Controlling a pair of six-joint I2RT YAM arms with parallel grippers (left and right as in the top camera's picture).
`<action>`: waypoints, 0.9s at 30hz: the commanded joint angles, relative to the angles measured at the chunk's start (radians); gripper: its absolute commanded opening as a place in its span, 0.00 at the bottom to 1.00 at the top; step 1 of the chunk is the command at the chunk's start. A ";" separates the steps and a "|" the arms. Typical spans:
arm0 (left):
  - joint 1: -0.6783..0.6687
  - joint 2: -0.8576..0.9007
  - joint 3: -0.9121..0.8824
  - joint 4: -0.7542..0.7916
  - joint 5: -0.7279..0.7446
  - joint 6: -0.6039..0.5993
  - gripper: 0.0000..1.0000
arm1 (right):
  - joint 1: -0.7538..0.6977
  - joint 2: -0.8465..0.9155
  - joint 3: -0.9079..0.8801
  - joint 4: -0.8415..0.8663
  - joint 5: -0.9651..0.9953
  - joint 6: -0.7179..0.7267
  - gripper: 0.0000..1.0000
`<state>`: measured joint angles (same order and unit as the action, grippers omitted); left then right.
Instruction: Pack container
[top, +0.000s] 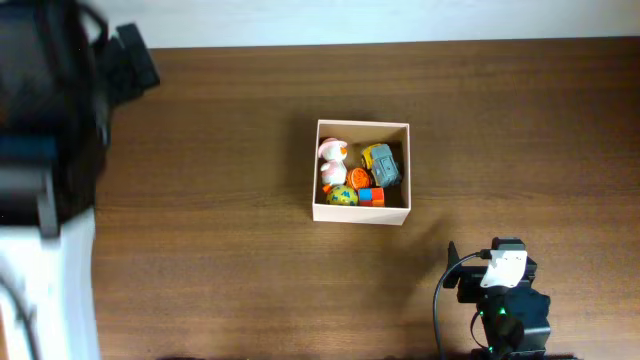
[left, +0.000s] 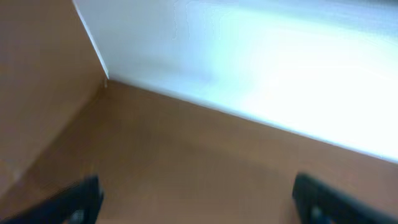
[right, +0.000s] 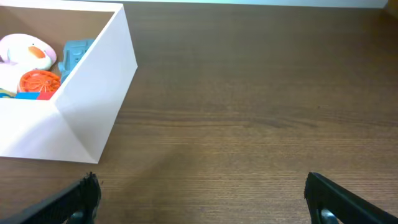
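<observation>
Left arm: my left arm (top: 50, 100) is a dark blur at the far left edge of the table (top: 200, 250), well apart from everything else in the overhead view.

Left gripper: my left gripper (left: 196, 190) is released. Its two dark fingers (left: 74, 205) sit wide apart in the bottom corners of my left wrist view, with nothing between them. Under it is a blurred brown surface that meets a white wall (left: 249, 56).

Box: the box (top: 318, 170) sits upright and open-topped near the middle of the table, between my two arms. In my right wrist view its white corner (right: 93, 106) is at the left, apart from my fingers.

Toys in the box: on the left side a white and pink duck (top: 332, 152), with a green and yellow ball (top: 343, 196) below it. Next come an orange round toy (top: 360, 180) and an orange and blue block (top: 371, 196). A grey-blue car (top: 381, 163) lies on the right side. All are bunched close together.

Right gripper: my right gripper (right: 200, 183) is released too. Its fingers (right: 336, 199) are spread wide over bare wood and grasp nothing.

Right arm: my right arm (top: 500, 290) is at the near edge, to the right of the box and not touching it.
</observation>
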<state>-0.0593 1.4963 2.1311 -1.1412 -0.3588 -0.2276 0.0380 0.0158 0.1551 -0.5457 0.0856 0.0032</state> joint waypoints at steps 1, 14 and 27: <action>0.003 -0.233 -0.400 0.219 -0.027 0.071 0.99 | -0.006 -0.012 -0.008 0.001 -0.003 0.009 0.99; 0.003 -0.847 -1.336 0.496 -0.003 0.103 0.99 | -0.006 -0.012 -0.008 0.001 -0.003 0.009 0.99; 0.037 -1.302 -1.838 0.644 0.181 0.125 0.99 | -0.006 -0.012 -0.008 0.001 -0.003 0.009 0.99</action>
<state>-0.0399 0.2646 0.3580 -0.5182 -0.2531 -0.1192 0.0380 0.0139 0.1547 -0.5453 0.0853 0.0036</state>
